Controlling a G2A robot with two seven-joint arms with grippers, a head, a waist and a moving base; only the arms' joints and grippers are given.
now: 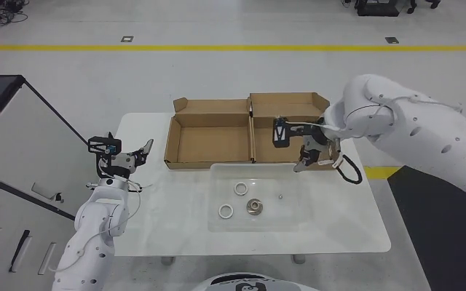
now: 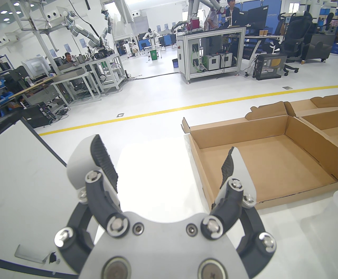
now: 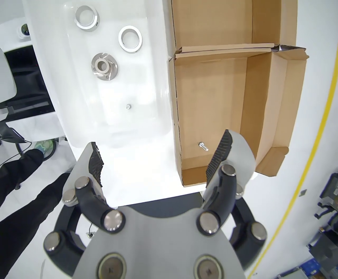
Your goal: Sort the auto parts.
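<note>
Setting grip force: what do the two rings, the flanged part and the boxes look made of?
Rings: bare metal, likely aluminium or steel, bright satin sheen. Flanged part: metal, greyer, machined look. Boxes: brown cardboard, matte, folded flaps.

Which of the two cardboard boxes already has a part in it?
The box by the right gripper: a small metal bolt lies on its floor. The other box has a bare cardboard floor.

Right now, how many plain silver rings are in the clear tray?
2. The far ring lies toward the cardboard boxes; the near ring lies nearer the tray front edge, beside the flanged hub. None seems hidden.
</note>
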